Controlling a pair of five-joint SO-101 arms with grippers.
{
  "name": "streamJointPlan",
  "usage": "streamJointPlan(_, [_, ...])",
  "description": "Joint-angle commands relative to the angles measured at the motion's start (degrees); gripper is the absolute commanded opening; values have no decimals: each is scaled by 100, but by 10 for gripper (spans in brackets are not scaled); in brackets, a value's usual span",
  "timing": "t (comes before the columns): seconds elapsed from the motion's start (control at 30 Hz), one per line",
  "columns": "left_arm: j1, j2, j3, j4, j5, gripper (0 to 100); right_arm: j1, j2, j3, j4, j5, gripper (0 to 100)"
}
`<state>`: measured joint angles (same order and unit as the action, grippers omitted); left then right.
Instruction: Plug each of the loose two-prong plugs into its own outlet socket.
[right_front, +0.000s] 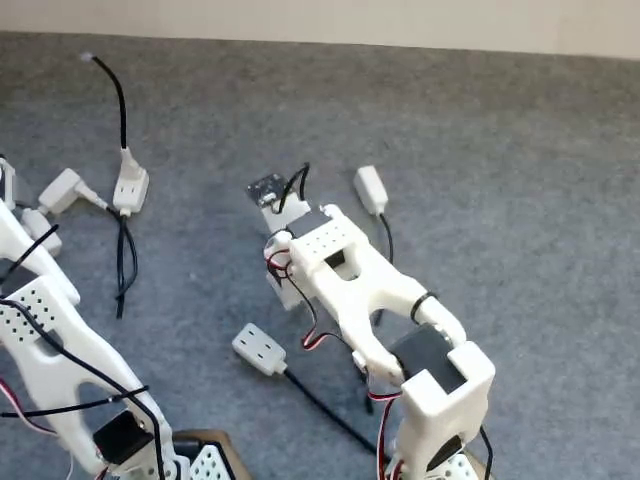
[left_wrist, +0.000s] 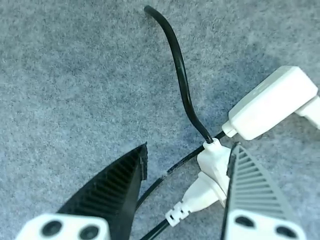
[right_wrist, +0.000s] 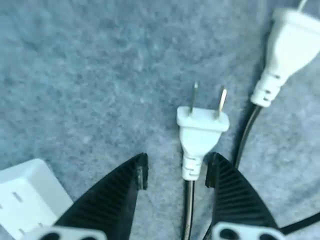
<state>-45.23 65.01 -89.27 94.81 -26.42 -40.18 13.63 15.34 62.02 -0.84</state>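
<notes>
Grey carpet (right_front: 500, 150) bears plug (right_wrist: 202, 127); perhaps wall (right_front: 400, 20) beyond.

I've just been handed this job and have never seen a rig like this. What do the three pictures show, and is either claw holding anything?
These are two small white robot arms, the left arm and the right arm, on a grey carpeted table. The high view looks down from a fixed camera. Each wrist view comes from a camera on that arm, looking past its own fingers. The right gripper is open, and a loose two-prong plug lies between its fingers, ungripped. A second plug and a white outlet socket lie nearby. The left gripper is also open, above a white block plug and white cord ends. Nothing is held.
</notes>
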Motion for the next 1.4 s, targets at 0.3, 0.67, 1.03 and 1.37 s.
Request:
streamJointPlan(0.3, [4, -110, -462, 246, -35, 264, 295, -66, 488, -286, 563, 9])
streamJointPlan(0.67, [4, -840, -505, 624, -26, 264, 497, -418, 303, 295, 519, 9])
streamJointPlan(1.03, [277, -2879, 2404, 624, -202, 267, 145, -3767, 3143, -2123, 835, 8])
streamJointPlan(1.37, [1323, -5174, 4822, 536, -220, 267, -1007, -5921, 4752, -2220, 1187, 7])
